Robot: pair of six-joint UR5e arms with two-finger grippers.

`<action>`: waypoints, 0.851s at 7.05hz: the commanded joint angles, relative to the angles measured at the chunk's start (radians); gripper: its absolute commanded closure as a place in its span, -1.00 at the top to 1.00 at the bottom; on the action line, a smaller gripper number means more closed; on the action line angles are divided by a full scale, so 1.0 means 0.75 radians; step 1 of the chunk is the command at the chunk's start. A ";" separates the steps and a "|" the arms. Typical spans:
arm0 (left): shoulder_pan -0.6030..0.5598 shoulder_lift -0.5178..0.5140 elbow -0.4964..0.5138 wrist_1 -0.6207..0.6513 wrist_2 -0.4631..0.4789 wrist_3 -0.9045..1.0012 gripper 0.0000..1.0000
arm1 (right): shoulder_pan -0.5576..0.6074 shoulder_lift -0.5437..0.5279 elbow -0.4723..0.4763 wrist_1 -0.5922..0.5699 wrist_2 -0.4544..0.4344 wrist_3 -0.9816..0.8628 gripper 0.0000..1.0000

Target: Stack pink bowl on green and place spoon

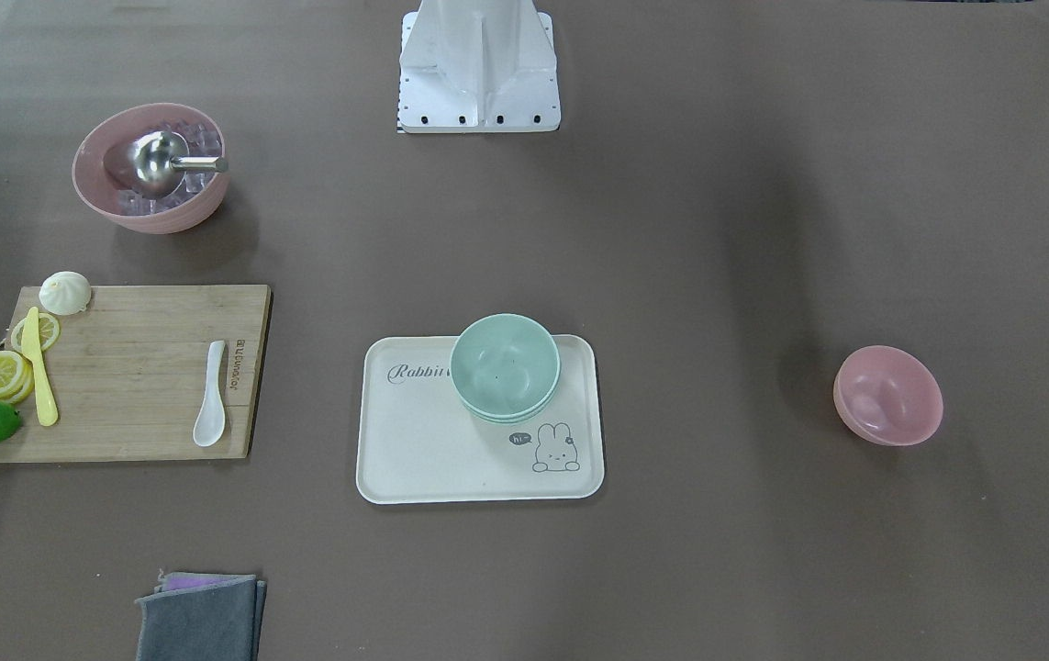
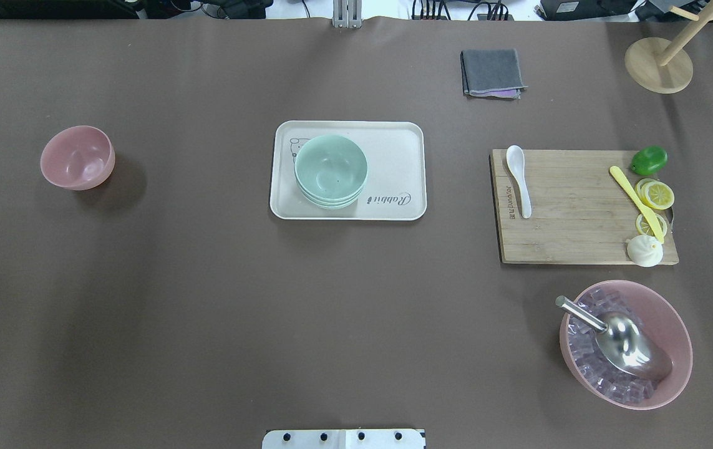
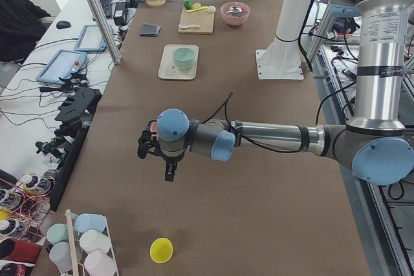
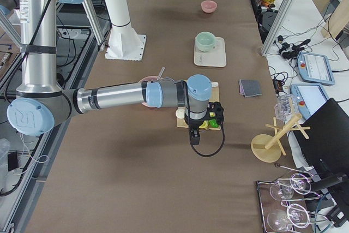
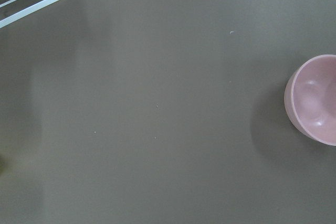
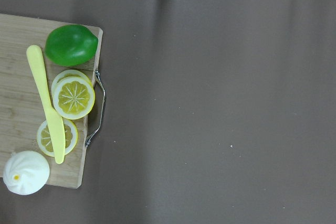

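The small pink bowl (image 2: 77, 157) stands upright and empty on the table's left side; it also shows at the right edge of the left wrist view (image 5: 315, 99). The stack of mint-green bowls (image 2: 330, 169) sits on a cream tray (image 2: 393, 143) at mid-table. The white spoon (image 2: 518, 178) lies on the left end of a wooden cutting board (image 2: 574, 237). My left gripper (image 3: 169, 172) hangs high above the table near the pink bowl. My right gripper (image 4: 194, 136) hangs high over the table just past the cutting board's outer end. Both show only in the side views, and they are open.
On the board lie a lime (image 2: 648, 160), lemon slices (image 2: 657, 194), a yellow knife (image 2: 635, 202) and a white bun (image 2: 644, 251). A larger pink bowl of ice with a steel scoop (image 2: 625, 343) stands nearer the robot. A grey cloth (image 2: 492, 73) and a wooden stand (image 2: 658, 65) are at the far edge.
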 commanded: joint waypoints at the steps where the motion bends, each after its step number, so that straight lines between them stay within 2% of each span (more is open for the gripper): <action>1: 0.003 -0.011 0.015 -0.058 -0.008 -0.039 0.96 | -0.002 0.000 -0.006 0.000 0.000 0.003 1.00; 2: 0.009 -0.052 0.046 -0.099 -0.010 -0.104 0.95 | -0.002 0.000 -0.008 0.000 0.002 0.003 1.00; 3: 0.064 -0.192 0.070 -0.107 -0.010 -0.342 0.94 | -0.004 0.002 -0.010 0.000 0.002 0.003 1.00; 4: 0.172 -0.254 0.085 -0.166 0.002 -0.469 0.94 | -0.004 0.002 -0.012 0.000 0.000 0.003 1.00; 5: 0.276 -0.283 0.172 -0.234 0.016 -0.489 0.94 | -0.004 0.002 -0.010 0.000 0.002 0.003 1.00; 6: 0.346 -0.294 0.274 -0.396 0.117 -0.495 0.94 | -0.004 0.002 -0.010 0.000 0.002 0.003 1.00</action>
